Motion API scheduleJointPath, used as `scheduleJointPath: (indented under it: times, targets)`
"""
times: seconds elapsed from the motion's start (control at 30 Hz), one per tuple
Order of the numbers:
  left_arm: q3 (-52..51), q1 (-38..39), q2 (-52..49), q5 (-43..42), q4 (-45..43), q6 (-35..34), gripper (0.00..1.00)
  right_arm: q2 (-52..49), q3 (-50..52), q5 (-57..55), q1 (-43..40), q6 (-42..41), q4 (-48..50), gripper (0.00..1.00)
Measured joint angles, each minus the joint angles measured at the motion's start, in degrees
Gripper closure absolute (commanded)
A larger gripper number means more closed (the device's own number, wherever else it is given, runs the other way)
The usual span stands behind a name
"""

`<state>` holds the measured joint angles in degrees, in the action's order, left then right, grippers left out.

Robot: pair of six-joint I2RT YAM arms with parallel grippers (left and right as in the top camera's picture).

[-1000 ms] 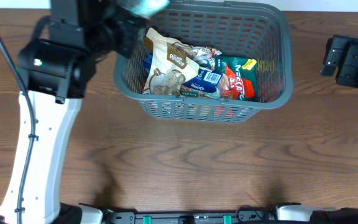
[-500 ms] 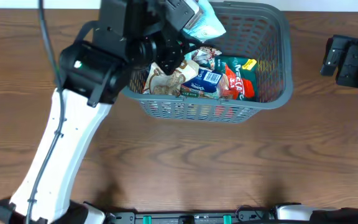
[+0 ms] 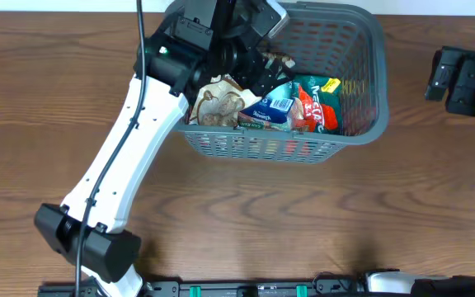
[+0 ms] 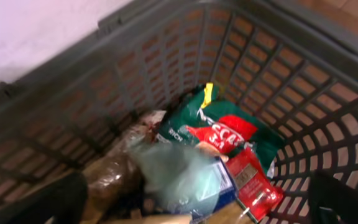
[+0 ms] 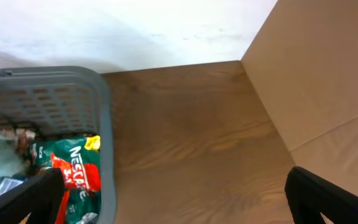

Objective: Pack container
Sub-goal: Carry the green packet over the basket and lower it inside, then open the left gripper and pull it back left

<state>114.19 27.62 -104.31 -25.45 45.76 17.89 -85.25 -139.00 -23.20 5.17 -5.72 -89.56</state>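
At the far middle of the wooden counter [image 3: 303,223], hard by the white wall [image 5: 135,25], sits the dark grey container [image 3: 287,148] — a slotted plastic basket with a rolled rim, already part-filled. The left arm [image 3: 126,165], white with a black wrist, reaches from the near-left corner over the basket's left end. The left jaws hang above the load, spread wide and gripping nothing, the two sides at opposite edges of the wrist view.

Beneath them a pale teal packet [image 4: 179,174], blurred, shows over the pile, touching neither side. Around it are a green-and-red Nescafé pouch [image 3: 316,103] toward the basket's right and a blue-and-white packet [image 3: 277,106] at the middle. A tan printed bag [image 3: 217,103] leans at the left, and a brown crinkled wrapper [image 4: 107,177] sits just beside the teal one.

The right arm [image 3: 464,82] rests at the counter's right edge, well apart from the basket — the right jaws too stand fully apart and empty, with bare wood between them.
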Motion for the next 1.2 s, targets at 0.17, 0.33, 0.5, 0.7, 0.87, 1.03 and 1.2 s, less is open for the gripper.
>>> scheduleJointPath:
  times: [0.17, 0.33, 0.5, 0.7, 0.87, 1.03, 1.2]
  targets:
    - [0.0, 0.0, 1.6, -0.1, -1.3, 0.0, 0.01, 0.0, 0.0, 0.0, 0.0, 0.0, 0.0, 0.01]
    - [0.0, 0.0, 2.9, -0.1, -1.4, 0.1, 0.01, 0.0, 0.0, 0.0, 0.0, 0.0, 0.0, 0.01]
    - [0.0, 0.0, 3.0, -0.1, -1.4, 0.1, 0.01, 0.0, 0.0, 0.0, 0.0, 0.0, 0.0, 0.01]
    - [0.0, 0.0, 3.0, -0.1, -1.4, 0.1, 0.02, 0.0, 0.0, 0.0, 0.0, 0.0, 0.0, 0.01]
    - [0.0, 0.0, 3.0, -0.1, -1.4, 0.1, 0.01, 0.0, 0.0, 0.0, 0.0, 0.0, 0.0, 0.01]
    - [0.0, 0.0, 3.0, 0.0, -0.7, 0.1, 0.01, 0.0, 0.0, 0.0, 0.0, 0.0, 0.0, 0.01]
    - [0.0, 0.0, 3.0, 0.2, -1.7, 0.1, 0.01, 0.0, 0.0, 0.0, 0.0, 0.0, 0.0, 0.01]
